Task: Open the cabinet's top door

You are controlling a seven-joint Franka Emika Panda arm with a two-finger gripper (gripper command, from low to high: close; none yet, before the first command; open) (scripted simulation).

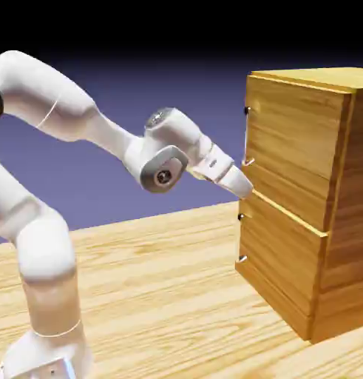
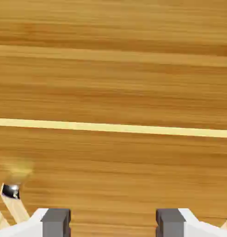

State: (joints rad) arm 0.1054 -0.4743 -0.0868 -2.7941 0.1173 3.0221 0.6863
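The top door [image 1: 295,141] is the upper front panel of the cabinet [image 1: 284,259], and it looks shut, lying flush with the lower panel [image 1: 279,255]. Its silver bar handle [image 1: 246,135] runs upright near the panel's edge on the exterior view's left. Below it, a pale seam [image 1: 291,214] parts the two panels, and our gripper [image 2: 113,223] is down by the seam's left end, lower than the bar we want. The claw stands open, its grey fingertips [image 2: 56,223] wide apart in the hand view with only wood showing between them, so we hold nothing. We cannot tell whether the fingers touch the wood. The hand view also shows a small metal fitting [image 2: 12,190] off to one side; we cannot tell which handle it belongs to, so we shouldn't aim by it alone. The step in hand, as we judge it, is reaching the upper handle. We'd do well to back off a little, rise until we're level with the bar's middle, and turn so that a finger passes on each side of it. Then we should close squarely and draw outward along the door's swing, since a straight tug could slip off the thin bar.
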